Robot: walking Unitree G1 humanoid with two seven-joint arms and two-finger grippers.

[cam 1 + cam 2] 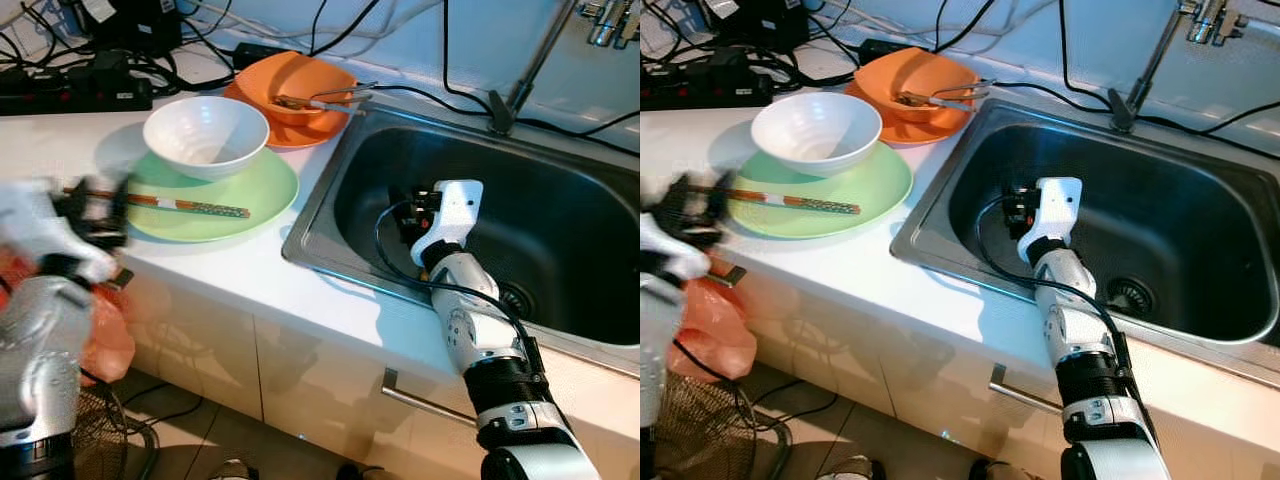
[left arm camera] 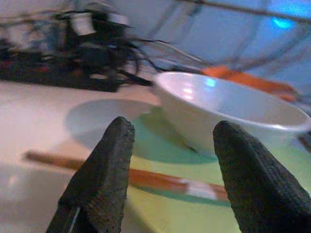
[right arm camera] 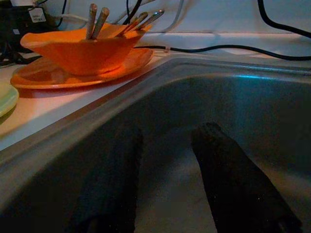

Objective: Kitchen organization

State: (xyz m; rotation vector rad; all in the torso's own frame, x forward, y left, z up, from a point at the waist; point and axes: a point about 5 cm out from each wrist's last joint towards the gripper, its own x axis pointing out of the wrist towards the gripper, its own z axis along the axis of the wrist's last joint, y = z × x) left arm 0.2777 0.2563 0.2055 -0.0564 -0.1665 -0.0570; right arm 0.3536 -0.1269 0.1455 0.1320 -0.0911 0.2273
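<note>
Two eyes, left eye view: the chopsticks [image 1: 170, 203] lie on the green plate [image 1: 262, 196], in front of the white bowl [image 1: 206, 134] that sits on the same plate; their long axis runs across the counter, one end toward the blurred left gripper [image 1: 95, 212], which is just beside the plate's near edge.
Right eye view: the right gripper [image 1: 1018, 212] hangs inside the sink [image 1: 940, 200], well apart from the green plate; behind the plate an orange bowl [image 1: 915, 82] with utensils rests on an orange plate [image 1: 925, 127]. The left arm looks far the nearer for a grasp.
Left wrist view: the left gripper's fingers [image 2: 104, 170] stand wide apart with nothing between them, touching nothing; the chopsticks lie crosswise ahead, beyond the fingertips, the white bowl behind them on the green plate.
Right wrist view: the right gripper's fingers [image 3: 228, 184] are spread and hold nothing, pointing along the sink's floor, the orange bowl beyond the rim.
</note>
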